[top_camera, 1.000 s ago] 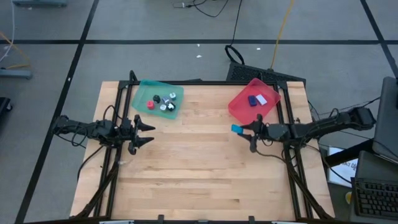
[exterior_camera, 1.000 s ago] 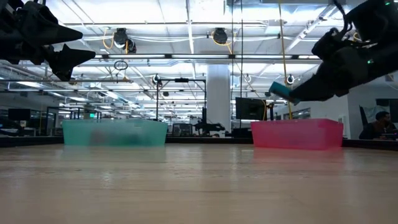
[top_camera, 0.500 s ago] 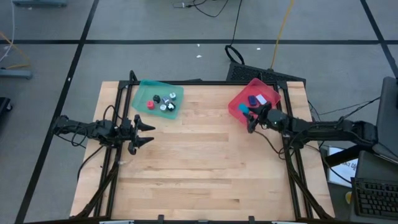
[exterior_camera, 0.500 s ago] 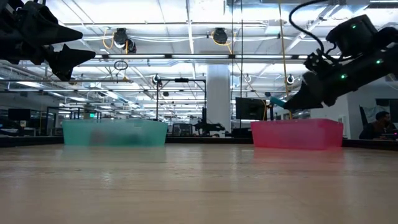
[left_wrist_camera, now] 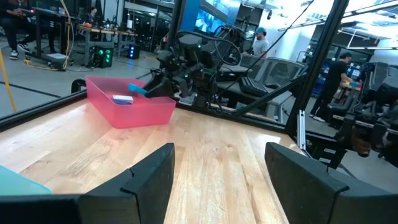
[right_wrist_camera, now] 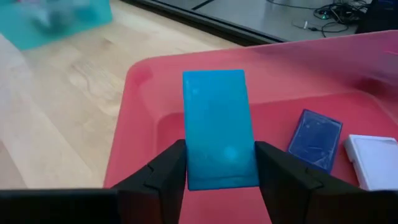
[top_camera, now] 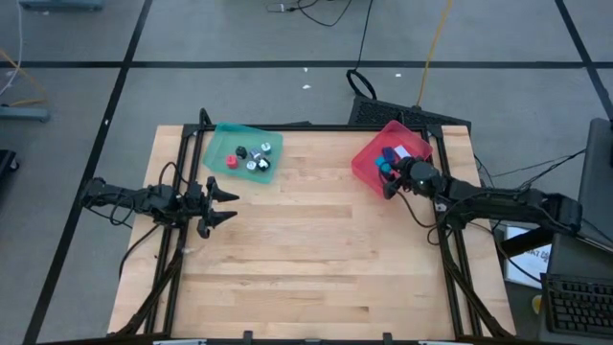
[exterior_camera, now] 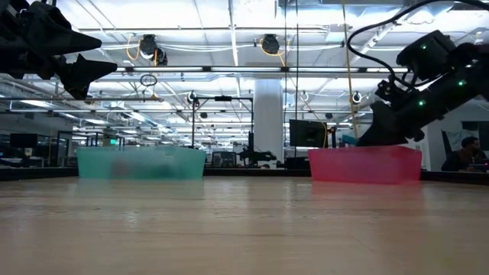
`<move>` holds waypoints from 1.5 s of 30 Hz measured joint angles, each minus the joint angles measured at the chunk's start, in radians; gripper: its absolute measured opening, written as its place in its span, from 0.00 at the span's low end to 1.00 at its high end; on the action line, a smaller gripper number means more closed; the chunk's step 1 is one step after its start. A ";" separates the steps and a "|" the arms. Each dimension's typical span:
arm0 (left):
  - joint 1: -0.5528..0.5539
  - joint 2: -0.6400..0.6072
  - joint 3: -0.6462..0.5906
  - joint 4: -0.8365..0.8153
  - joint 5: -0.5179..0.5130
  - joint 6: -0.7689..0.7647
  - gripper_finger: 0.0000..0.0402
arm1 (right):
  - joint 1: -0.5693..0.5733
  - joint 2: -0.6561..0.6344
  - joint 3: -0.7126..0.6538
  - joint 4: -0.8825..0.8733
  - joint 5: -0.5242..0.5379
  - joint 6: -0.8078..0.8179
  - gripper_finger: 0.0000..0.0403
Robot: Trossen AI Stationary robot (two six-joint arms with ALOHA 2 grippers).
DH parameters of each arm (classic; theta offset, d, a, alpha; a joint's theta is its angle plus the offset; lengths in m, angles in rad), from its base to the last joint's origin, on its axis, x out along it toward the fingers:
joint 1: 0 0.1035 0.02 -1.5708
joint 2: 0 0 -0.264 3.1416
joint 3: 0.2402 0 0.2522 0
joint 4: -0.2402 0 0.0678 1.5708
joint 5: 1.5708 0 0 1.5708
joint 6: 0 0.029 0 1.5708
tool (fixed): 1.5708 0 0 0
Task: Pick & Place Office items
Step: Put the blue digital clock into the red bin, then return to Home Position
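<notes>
Left gripper [top_camera: 230, 203] hovers above the pale wooden table [top_camera: 306, 278] near its left edge, fingers spread wide, nothing between them; left wrist view confirms the gap.

Just beyond it, the teal translucent plastic tray [top_camera: 241, 152] holds a small red block [top_camera: 231, 162], a dark block [top_camera: 241, 150] and some small white and dark pieces [top_camera: 259, 156]. High view separates them; low view only shows a blurred teal wall [exterior_camera: 140, 163], contents unreadable.

Right: the red translucent plastic tray [top_camera: 391, 153] sits at the table's far right corner. Right gripper [top_camera: 387, 176] is over the tray's near rim, clamped on a bright blue flat rectangular block [right_wrist_camera: 217, 128]. Right wrist view is the only one showing the grip clearly: a finger on each long side, block above the tray's interior. It also shows a dark blue flat block [right_wrist_camera: 316, 138] and a white block [right_wrist_camera: 372, 159] lying on the tray floor, just beside each other. In the low view the held block is mostly hidden behind the arm; it probably clears the rim.
</notes>
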 joint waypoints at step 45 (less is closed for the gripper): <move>0.000 0.000 0.000 0.000 0.000 0.000 0.63 | 0.074 -0.592 0.000 -0.194 -0.148 0.033 0.55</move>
